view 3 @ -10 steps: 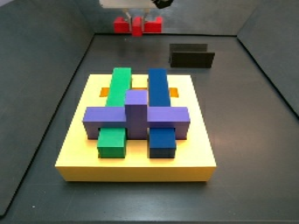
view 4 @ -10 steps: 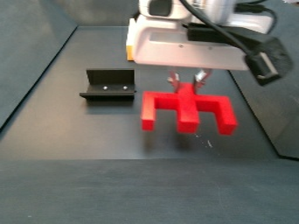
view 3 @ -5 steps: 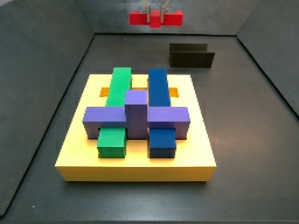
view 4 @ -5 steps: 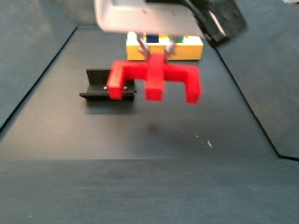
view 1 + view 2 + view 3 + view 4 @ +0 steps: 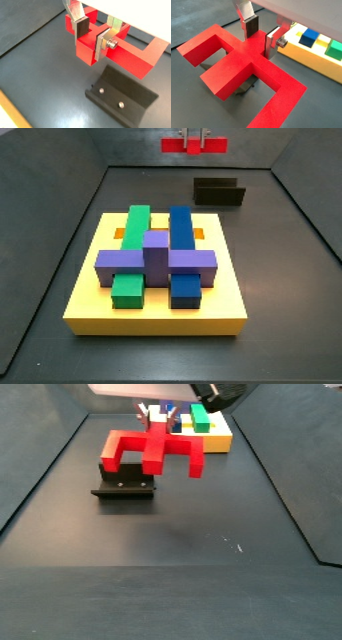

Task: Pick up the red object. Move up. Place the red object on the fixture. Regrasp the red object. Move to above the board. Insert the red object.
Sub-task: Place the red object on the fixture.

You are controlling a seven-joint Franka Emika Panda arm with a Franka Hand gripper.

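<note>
The gripper (image 5: 261,36) hangs in the air with its jaws pinching the central stub of the red object (image 5: 241,70), the flat silver fingers (image 5: 102,44) with their dark pads pressed against either side of it. The red object is well clear of the bench (image 5: 187,564); in a side view it floats over the fixture (image 5: 124,487) with one end of its bar above the bracket's upright wall, prongs pointing level toward the camera. From a wrist view the fixture (image 5: 123,95) lies below the red object (image 5: 113,52), apart from it, with two small screws showing on its base plate. In a side view the red object (image 5: 195,143) appears high at the far edge of the bench, and the fixture (image 5: 221,193) stands near the far right corner. The board (image 5: 94,288) sits in the middle of the bench nearer the front edge, carrying a green block (image 5: 132,238), a blue block (image 5: 181,233) and a purple block (image 5: 156,260) laid across them
</note>
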